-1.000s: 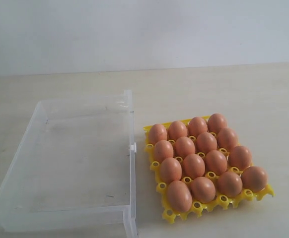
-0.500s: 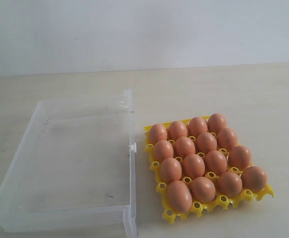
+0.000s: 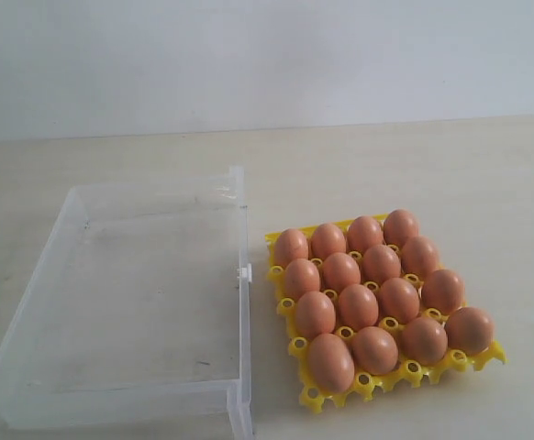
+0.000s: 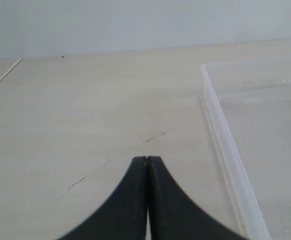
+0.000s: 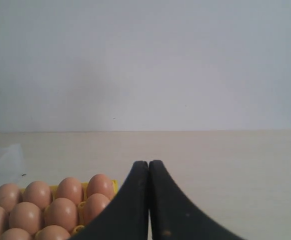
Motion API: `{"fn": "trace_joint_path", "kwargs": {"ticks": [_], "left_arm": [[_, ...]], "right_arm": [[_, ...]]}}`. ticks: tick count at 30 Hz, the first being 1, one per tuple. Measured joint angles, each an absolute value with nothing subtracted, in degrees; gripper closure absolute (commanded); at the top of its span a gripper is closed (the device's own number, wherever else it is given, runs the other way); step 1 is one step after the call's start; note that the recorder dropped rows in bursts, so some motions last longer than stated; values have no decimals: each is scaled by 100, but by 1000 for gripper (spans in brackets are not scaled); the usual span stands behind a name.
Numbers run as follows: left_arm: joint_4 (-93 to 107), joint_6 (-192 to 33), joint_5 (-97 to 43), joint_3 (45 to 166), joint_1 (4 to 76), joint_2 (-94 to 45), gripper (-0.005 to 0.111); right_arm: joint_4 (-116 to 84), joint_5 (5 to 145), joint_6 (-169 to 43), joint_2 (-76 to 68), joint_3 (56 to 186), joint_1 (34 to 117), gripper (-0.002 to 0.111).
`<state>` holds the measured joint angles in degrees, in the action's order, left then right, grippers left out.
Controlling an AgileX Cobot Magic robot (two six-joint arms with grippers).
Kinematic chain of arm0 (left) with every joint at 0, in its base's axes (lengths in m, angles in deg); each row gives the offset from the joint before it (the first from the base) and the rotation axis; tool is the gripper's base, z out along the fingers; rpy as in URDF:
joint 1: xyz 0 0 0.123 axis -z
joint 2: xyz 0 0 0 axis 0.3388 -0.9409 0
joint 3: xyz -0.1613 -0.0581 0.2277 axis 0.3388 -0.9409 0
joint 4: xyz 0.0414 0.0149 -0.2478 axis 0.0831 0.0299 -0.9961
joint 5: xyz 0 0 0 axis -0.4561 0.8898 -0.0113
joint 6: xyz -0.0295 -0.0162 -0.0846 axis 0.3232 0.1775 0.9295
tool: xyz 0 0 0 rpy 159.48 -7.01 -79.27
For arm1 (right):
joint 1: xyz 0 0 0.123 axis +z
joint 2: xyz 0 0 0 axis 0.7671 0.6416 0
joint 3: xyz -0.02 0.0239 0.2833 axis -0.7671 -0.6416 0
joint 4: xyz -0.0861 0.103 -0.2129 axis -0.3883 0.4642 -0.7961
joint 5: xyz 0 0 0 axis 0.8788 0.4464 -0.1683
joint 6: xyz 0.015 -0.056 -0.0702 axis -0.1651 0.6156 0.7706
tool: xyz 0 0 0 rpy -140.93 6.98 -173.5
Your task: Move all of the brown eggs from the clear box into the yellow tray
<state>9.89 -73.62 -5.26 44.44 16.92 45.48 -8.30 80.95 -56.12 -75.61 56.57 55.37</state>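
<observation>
Only exterior: whole yellow tray [image 3: 370, 385]

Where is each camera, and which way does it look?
Exterior view: off the arms, looking down on the clear box and the eggs filling the yellow tray; no robot shows.
Left wrist view: on the left arm, looking across the table beside the box; shut left jaws show.
Right wrist view: on the right arm, facing the wall over the eggs; shut right jaws show.
Shared: exterior and right wrist both see eggs.
</observation>
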Motion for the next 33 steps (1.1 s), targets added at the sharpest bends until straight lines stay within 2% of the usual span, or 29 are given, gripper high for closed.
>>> {"fn": "trace_joint_path", "kwargs": {"ticks": [12,33], "left_arm": [[989,-7362,-526,4444,1692,4548,107],[989,-7362,-526,4444,1692,4548,107]], "right_arm": [[-1533,8011,-6736,-7561,5657,5537,108],[-1332,8133,-6432,-7561,5657,5537,108]]}}
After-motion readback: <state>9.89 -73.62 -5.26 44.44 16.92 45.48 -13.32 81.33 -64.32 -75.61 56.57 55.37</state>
